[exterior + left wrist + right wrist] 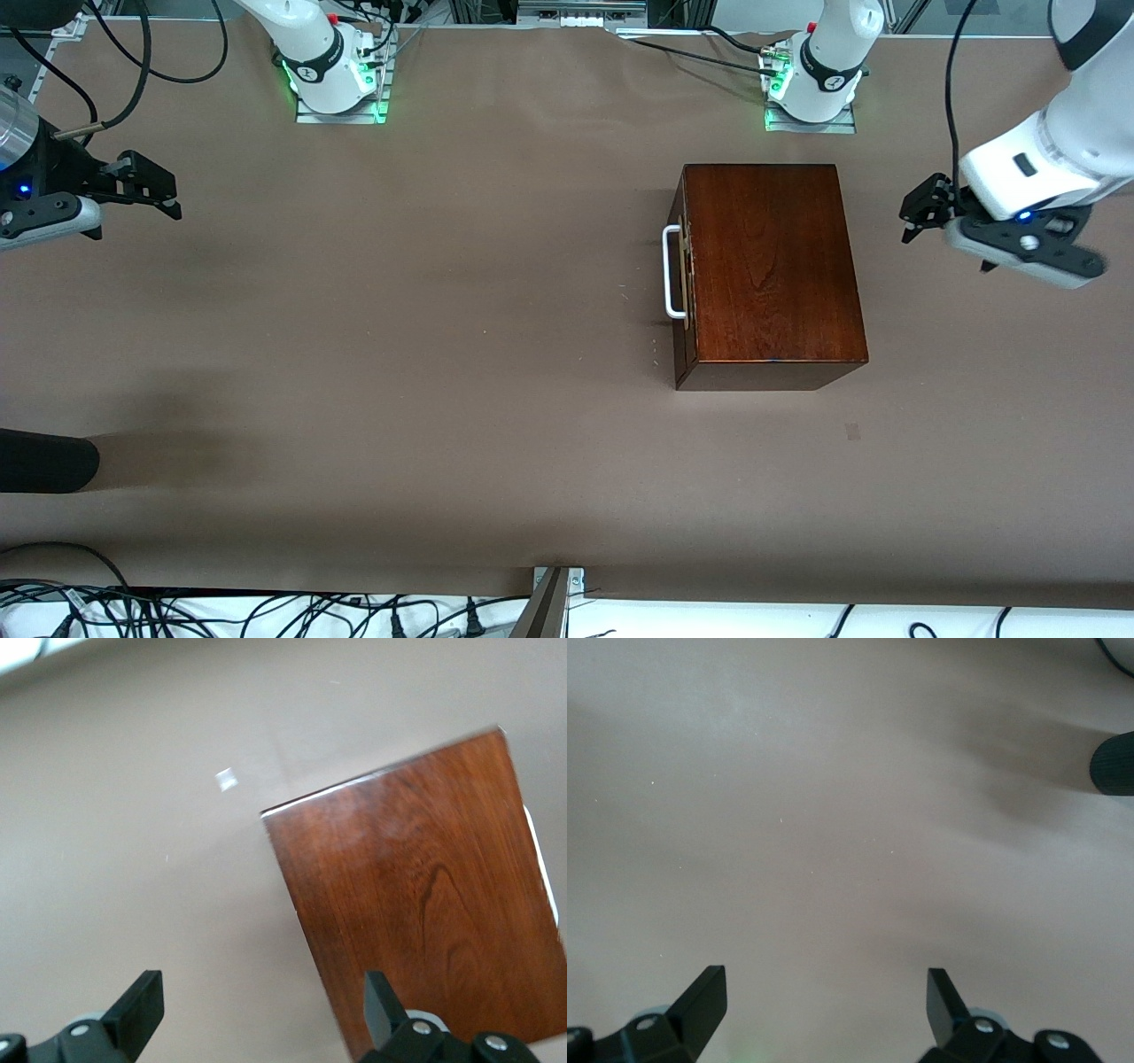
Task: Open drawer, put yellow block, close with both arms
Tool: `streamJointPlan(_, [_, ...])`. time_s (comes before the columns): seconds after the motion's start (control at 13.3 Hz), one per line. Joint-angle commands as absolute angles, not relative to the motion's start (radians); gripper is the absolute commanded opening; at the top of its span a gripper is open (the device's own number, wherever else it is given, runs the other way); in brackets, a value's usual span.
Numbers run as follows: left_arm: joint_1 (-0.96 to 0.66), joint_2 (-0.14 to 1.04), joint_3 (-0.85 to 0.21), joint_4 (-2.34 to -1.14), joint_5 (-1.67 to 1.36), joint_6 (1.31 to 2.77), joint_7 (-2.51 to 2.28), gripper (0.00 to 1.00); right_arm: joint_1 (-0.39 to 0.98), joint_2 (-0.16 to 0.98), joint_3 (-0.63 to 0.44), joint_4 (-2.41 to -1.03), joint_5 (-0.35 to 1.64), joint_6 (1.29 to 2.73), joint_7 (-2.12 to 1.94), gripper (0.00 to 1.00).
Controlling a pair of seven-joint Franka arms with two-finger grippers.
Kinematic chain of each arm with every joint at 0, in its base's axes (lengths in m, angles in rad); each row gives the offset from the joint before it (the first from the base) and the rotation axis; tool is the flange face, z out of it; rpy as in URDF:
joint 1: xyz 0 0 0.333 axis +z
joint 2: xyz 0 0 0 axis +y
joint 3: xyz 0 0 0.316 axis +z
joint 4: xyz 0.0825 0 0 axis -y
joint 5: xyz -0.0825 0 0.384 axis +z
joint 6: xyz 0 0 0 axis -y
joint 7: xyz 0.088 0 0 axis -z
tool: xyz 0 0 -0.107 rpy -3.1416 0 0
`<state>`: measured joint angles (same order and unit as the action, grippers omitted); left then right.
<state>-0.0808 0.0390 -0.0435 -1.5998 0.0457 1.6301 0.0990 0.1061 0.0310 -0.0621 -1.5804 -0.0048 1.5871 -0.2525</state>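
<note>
- Step in hand, as judged: the very start. The drawer [684,271] is shut flush in the wooden box [769,266], which stands on the table [399,372] toward the left arm's end.
- The handle [671,271], a white bar on the drawer front, faces the right arm's end of the table.
- The left gripper [921,211] is held in the air just beside the box, above bare table; in the left wrist view its fingers [142,1001] are spread, nothing between them.
- The right gripper [151,188] is held over bare table at the right arm's end, well apart from the box; fingers [704,992] spread wide, empty.
- Next move, as judged: one gripper is to be brought to the handle, closed around the bar, and the drawer pulled out straight.
- The yellow block is not found in any view; its place cannot be told.
- A dark rounded object [44,461] is cut off at the edge of the front view; it cannot be identified.
</note>
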Motion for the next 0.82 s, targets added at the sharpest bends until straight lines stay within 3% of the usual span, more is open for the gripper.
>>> streamJointPlan(0.0, [-0.089, -0.078, 0.0, -1.735, 0.031, 1.683, -0.058, 1.0, 0.101, 0.04, -0.061, -1.555, 0.012, 1.569, -0.247, 1.0])
streamJointPlan(0.3, [-0.092, -0.086, 0.031, -1.787, 0.031, 1.677, -0.057, 1.0, 0.103, 0.04, -0.061, -1.555, 0.012, 1.569, -0.247, 1.0])
streamJointPlan(0.75, [-0.104, -0.074, 0.06, -1.775, 0.014, 1.672, -0.061, 1.0, 0.101, 0.04, -0.061, -1.555, 0.012, 1.569, -0.247, 1.0])
